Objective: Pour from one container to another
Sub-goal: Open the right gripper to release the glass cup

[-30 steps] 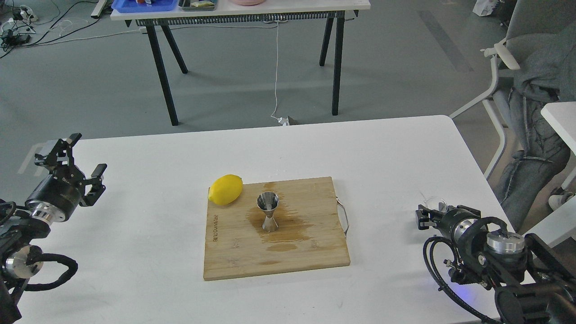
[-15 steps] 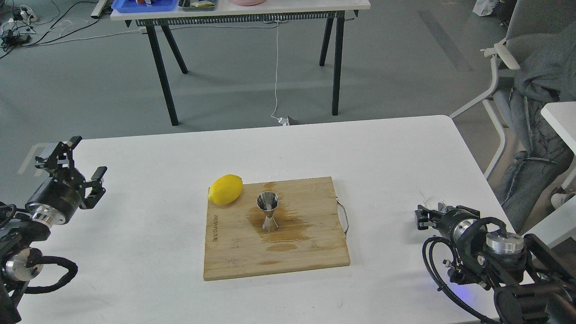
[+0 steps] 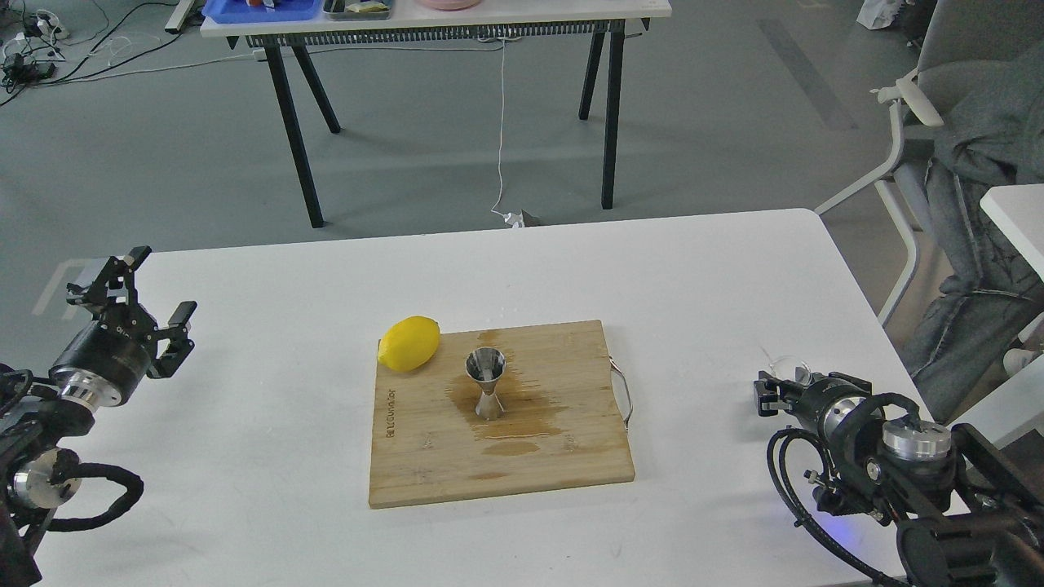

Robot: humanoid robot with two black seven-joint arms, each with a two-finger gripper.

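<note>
Far left of the cutting board (image 3: 497, 456), the left claw (image 3: 139, 297) is spread wide and empty. On the board the steel jigger (image 3: 486, 391) stands upright in a wet stain; it could tip easily. Far right, the clear glass cup (image 3: 787, 369) sits beside the right claw (image 3: 767, 394); whether that claw grips it, I cannot tell.

One head view looks forward and down over the white table (image 3: 693, 269) — floor beyond, no second view.
</note>
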